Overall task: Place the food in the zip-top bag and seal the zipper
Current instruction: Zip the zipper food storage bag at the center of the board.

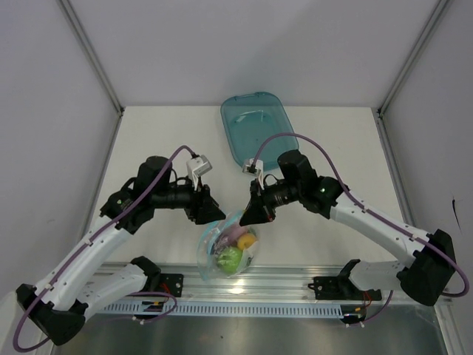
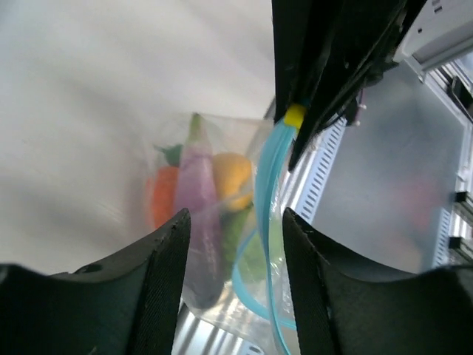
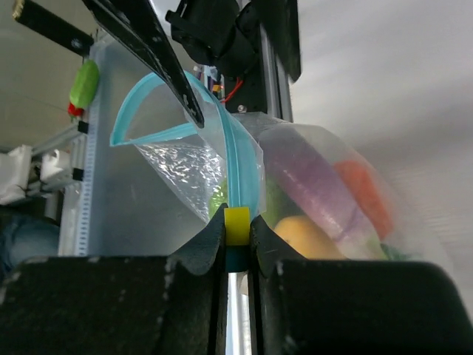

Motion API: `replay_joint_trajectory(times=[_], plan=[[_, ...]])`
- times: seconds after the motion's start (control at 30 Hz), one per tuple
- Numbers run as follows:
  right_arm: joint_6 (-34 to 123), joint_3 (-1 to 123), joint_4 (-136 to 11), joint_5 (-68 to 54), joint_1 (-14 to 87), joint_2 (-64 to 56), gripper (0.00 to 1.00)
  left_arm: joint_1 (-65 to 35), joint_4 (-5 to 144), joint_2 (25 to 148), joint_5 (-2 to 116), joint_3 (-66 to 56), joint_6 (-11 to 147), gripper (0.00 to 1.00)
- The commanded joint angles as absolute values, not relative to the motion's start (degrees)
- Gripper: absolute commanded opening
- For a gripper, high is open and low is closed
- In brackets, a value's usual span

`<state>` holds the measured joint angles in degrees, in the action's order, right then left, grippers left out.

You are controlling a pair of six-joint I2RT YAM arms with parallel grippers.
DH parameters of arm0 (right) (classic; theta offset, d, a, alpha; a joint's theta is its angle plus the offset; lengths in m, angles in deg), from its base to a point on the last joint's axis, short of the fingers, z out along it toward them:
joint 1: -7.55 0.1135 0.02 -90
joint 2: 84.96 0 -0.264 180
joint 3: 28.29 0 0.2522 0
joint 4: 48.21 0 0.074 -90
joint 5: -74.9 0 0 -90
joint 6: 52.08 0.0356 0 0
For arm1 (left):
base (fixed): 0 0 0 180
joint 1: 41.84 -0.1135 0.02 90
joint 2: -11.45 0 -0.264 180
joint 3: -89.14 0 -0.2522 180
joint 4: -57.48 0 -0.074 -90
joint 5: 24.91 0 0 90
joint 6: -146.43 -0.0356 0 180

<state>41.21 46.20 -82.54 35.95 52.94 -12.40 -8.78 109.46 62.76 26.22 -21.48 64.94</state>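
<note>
Zip-top bag: middle of the tabletop's near edge, partly over the metal rail. I cannot tell whether its bottom rests there or hangs.
Food: inside the bag are the eggplant, yellow ball, orange-red piece and light green fruit.
Right gripper: clamped on the yellow tab of the zipper.
Left gripper: jaws apart and holding nothing, with the bag just beyond them.
Zipper state: not sealed. Beside the pinch, the blue strip bows out into an open loop.
Risk, slip: only one pinch holds the loaded bag. The tab could slide out, letting the bag drop onto the rail and spill its food.
Risk, false seal: pulling along the strip with nothing bracing the far end would likely drag the whole bag, leaving the loop open.
Risk, misgrip: if the left jaws close on crinkled film rather than the strip, the mouth may twist.
Risk, collision: the two grippers sit close together above the bag.
</note>
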Motion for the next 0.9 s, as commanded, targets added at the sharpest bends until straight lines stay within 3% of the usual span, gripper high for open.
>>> replay_joint_trajectory(times=[0.0, 0.27, 0.3, 0.57, 0.87], plan=[[53.2, 45.1, -79.8, 32.4, 55.3, -16.7, 0.00, -9.1, 102.9, 60.4, 29.7, -19.9, 64.9, 0.59], [68.7, 43.0, -78.2, 25.7, 57.8, -24.8, 0.00, -3.2, 97.0, 62.9, 25.2, -18.8, 62.8, 0.73], [71.8, 42.0, -77.4, 25.3, 57.9, -25.5, 0.00, -2.6, 95.6, 63.3, 24.0, -18.7, 62.7, 0.83], [76.2, 40.2, -77.1, 22.7, 58.2, -27.8, 0.00, 1.6, 93.4, 65.8, 15.4, -20.9, 61.9, 0.83], [78.3, 37.4, -74.7, 23.7, 58.7, -28.0, 0.00, 2.1, 92.6, 65.2, 14.9, -23.8, 62.9, 0.84]])
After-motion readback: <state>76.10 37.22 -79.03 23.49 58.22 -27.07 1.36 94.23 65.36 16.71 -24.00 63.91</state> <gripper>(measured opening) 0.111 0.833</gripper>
